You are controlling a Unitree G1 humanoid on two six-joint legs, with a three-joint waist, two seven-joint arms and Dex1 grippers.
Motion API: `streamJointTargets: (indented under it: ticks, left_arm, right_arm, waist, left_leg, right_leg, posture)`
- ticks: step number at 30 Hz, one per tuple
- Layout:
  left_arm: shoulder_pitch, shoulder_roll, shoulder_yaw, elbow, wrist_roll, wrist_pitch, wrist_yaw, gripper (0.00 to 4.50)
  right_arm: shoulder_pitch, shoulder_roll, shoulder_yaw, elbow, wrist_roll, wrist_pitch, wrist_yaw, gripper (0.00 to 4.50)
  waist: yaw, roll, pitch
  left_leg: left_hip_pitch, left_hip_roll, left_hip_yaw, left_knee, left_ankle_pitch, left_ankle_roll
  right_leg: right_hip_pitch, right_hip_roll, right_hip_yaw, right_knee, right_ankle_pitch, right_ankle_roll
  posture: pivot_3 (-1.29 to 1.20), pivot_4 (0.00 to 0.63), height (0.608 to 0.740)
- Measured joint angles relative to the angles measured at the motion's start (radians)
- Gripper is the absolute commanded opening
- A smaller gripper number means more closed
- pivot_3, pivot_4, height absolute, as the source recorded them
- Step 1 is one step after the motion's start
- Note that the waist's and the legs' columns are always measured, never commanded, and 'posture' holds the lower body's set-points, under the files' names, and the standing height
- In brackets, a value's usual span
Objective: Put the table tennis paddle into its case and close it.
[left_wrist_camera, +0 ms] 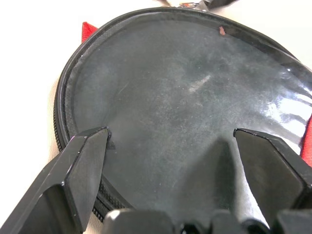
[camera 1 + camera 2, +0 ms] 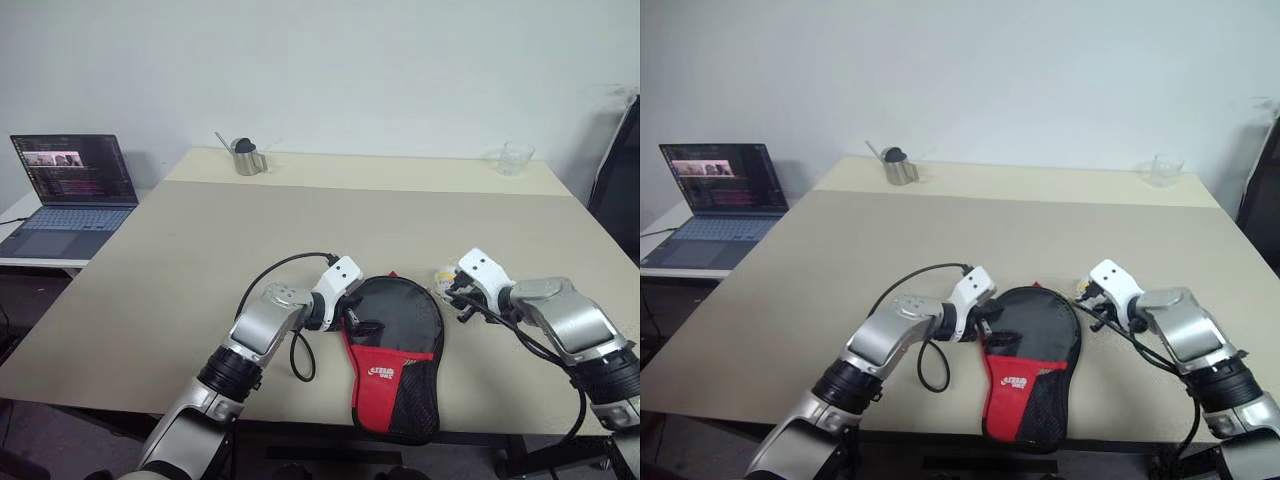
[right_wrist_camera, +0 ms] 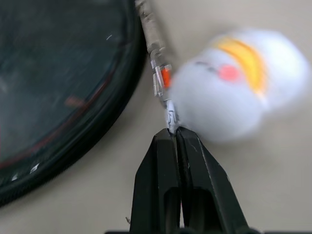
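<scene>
The case (image 2: 395, 350), a black paddle-shaped pouch with a red panel and mesh, lies at the table's front edge with its narrow end toward me. The table tennis paddle is hidden. My left gripper (image 2: 358, 320) is open over the left side of the case's round part. In the left wrist view its fingers (image 1: 90, 156) straddle the dark round face (image 1: 185, 97) by the zipper edge. My right gripper (image 3: 174, 130) is at the case's right rim, shut on the metal zipper pull (image 3: 158, 73). A small white toy charm with a yellow-orange band and a pink cheek lies right beside it.
A laptop (image 2: 75, 195) stands on a lower side table to the left. A metal cup (image 2: 246, 157) and a clear glass (image 2: 515, 157) stand at the table's far edge. The case's narrow end reaches the table's front edge (image 2: 300, 418).
</scene>
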Motion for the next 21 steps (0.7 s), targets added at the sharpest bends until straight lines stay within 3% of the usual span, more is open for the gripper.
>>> streamJointTargets:
  ticks: [14, 17, 21]
  left_arm:
    - [0.0, -0.002, -0.006, 0.002, 0.022, -0.006, -0.013, 4.5]
    - [0.0, -0.003, -0.006, 0.002, 0.024, -0.006, -0.013, 4.5]
    - [0.0, -0.004, -0.006, 0.0, 0.025, -0.006, -0.014, 4.5]
  right_arm:
    - [0.041, -0.065, 0.022, -0.029, -0.003, -0.062, 0.1, 0.04]
    - [0.036, -0.067, 0.02, -0.031, 0.005, -0.057, 0.122, 0.62]
    - [0.02, -0.123, -0.008, -0.11, 0.048, -0.054, 0.201, 1.97]
  waist:
    - [-0.001, 0.0, 0.0]
    - [-0.001, 0.0, 0.0]
    - [-0.001, 0.0, 0.0]
  left_leg:
    - [0.0, 0.0, 0.0, 0.0, 0.0, 0.0]
    - [0.0, 0.0, 0.0, 0.0, 0.0, 0.0]
    - [0.0, -0.001, 0.0, 0.0, 0.0, 0.0]
  right_leg:
    - [0.0, 0.0, 0.0, 0.0, 0.0, 0.0]
    - [0.0, 0.0, 0.0, 0.0, 0.0, 0.0]
    - [0.0, 0.0, 0.0, 0.0, 0.0, 0.0]
  posture:
    - [0.0, 0.15, 0.74]
    - [0.0, 0.15, 0.74]
    - [0.0, 0.15, 0.74]
